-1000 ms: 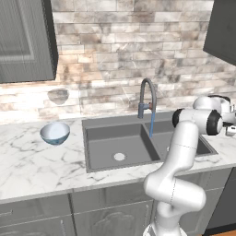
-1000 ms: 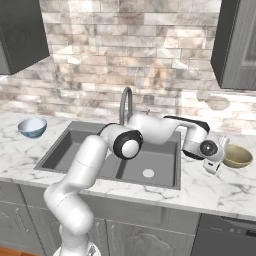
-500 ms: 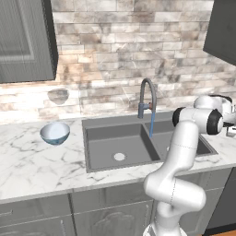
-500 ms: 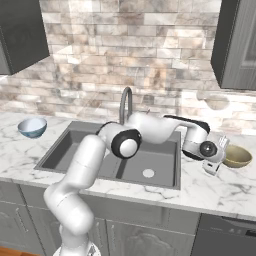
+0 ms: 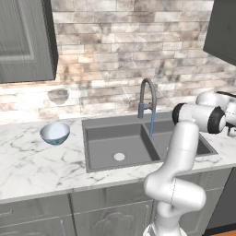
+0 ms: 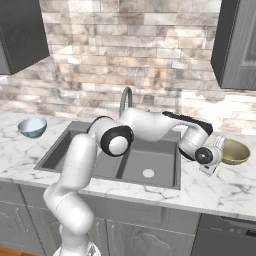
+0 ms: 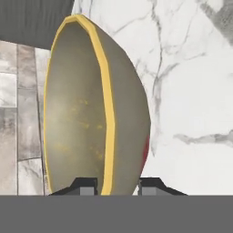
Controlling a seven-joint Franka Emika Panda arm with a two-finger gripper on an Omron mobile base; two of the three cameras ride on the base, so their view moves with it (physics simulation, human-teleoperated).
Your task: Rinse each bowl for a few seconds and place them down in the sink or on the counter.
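open sink (image 6: 65, 147) basins, faucet (image 6: 126, 97) rising behind, olive bowl held above the counter (image 6: 225, 187) right

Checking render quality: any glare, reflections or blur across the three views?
Left base view: sharp, with a faint bowl-shaped reflection on the wall above the blue bowl. Right base view: pale sheen on the wall tiles. Hand view: soft, close-up tan bowl slightly blurred.

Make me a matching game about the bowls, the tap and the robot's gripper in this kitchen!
Things:
1. blue bowl
2. olive bowl
3. tap
4. gripper

Places or states:
A. one finger on each side of the olive bowl's rim
B. on the counter left of the sink
C. water running into the sink
D. held just above the counter right of the sink

Pairs: 1-B, 2-D, 3-C, 4-A
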